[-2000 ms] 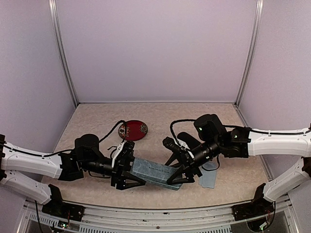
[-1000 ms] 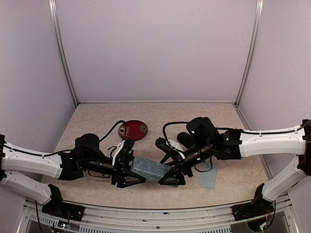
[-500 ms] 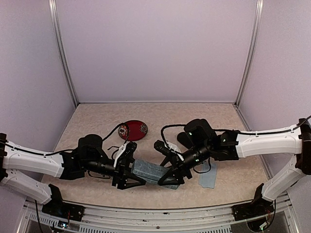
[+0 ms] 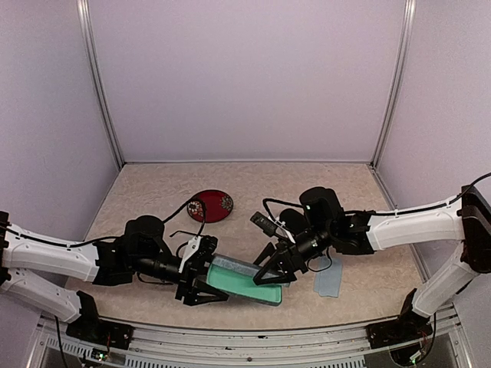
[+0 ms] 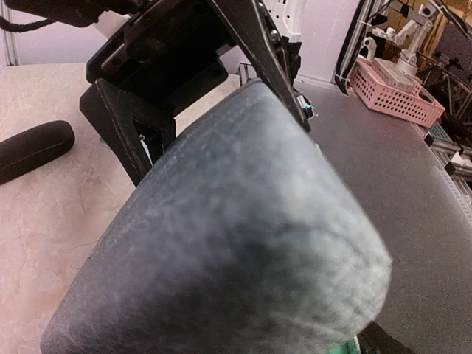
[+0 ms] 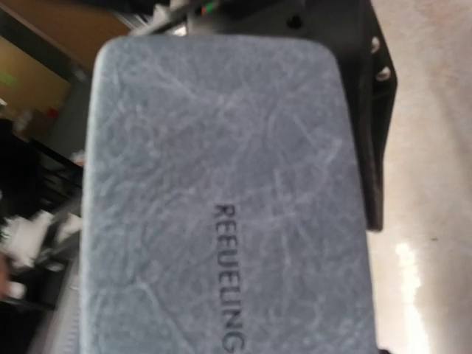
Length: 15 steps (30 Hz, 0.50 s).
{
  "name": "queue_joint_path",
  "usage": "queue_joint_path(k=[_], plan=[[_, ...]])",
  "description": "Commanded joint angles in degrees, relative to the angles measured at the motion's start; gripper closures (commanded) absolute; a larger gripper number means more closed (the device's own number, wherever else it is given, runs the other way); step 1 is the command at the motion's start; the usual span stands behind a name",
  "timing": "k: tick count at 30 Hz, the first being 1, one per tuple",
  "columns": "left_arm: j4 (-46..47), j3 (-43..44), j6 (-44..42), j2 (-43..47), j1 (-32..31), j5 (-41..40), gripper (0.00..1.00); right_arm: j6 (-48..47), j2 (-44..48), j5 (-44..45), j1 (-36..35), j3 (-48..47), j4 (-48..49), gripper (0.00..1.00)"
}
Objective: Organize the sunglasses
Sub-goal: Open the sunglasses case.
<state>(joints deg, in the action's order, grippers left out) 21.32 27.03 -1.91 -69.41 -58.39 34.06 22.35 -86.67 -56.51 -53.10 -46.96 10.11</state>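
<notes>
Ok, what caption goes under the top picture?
Left gripper and right gripper hold the blue-grey case open, green inside.

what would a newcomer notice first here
First, the blue-grey case at the front middle, open and showing a bright green lining. The left fingers grip one end and the right fingers grip the other. Further back to the left, a red round object stands out by colour.
</notes>
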Motion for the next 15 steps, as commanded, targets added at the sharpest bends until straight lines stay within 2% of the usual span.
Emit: queue_joint_path(k=[1, 7, 15], plan=[[-0.6, -0.6, -7.7, 1.3, -1.7, -2.0, 1.0, 16.3, -1.9, 0.2, 2.7, 3.5, 3.2, 0.66], [-0.9, -1.2, -9.6, 0.9, -3.4, -5.2, 1.0, 18.1, -1.9, -1.3, 3.2, 4.3, 1.5, 0.51], [-0.2, -2.4, -10.0, 2.4, -4.5, -5.8, 1.0, 17.3, -1.3, 1.6, 5.0, 4.0, -2.5, 0.34]])
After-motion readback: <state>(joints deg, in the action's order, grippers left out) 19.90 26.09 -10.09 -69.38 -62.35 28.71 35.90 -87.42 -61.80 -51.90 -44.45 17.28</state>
